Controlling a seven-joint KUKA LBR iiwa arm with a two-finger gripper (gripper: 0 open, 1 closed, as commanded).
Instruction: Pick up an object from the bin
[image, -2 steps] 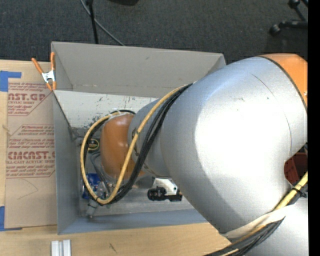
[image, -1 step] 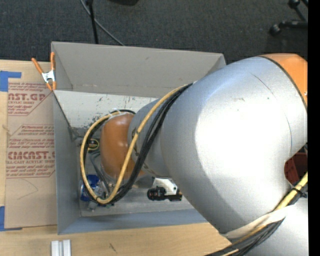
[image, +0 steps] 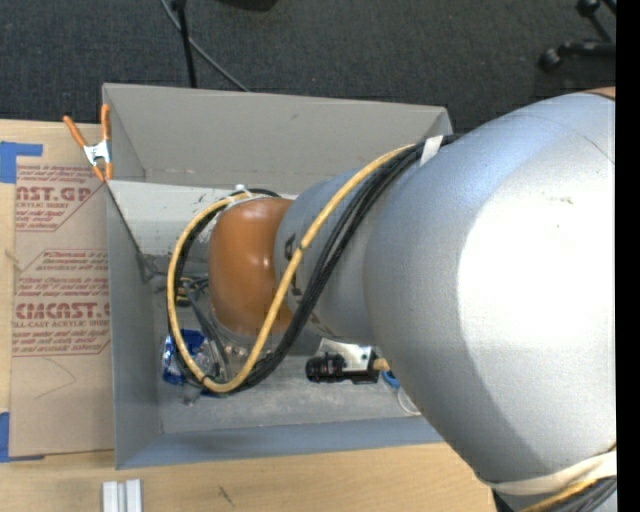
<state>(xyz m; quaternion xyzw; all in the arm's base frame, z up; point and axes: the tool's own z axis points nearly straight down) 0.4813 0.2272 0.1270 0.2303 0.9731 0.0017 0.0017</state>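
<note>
The arm, its orange wrist cover and looped cables occupied the centre and right of the bin. Bare floor remained along the near wall and in the far left corner. A blue item lay under the cables at near left, and a black-and-white item lay just beside the arm.

A small black-and-white object lies at lower centre of the frame, a light wooden table along the bottom edge, a black cable on dark carpet at top.
</note>
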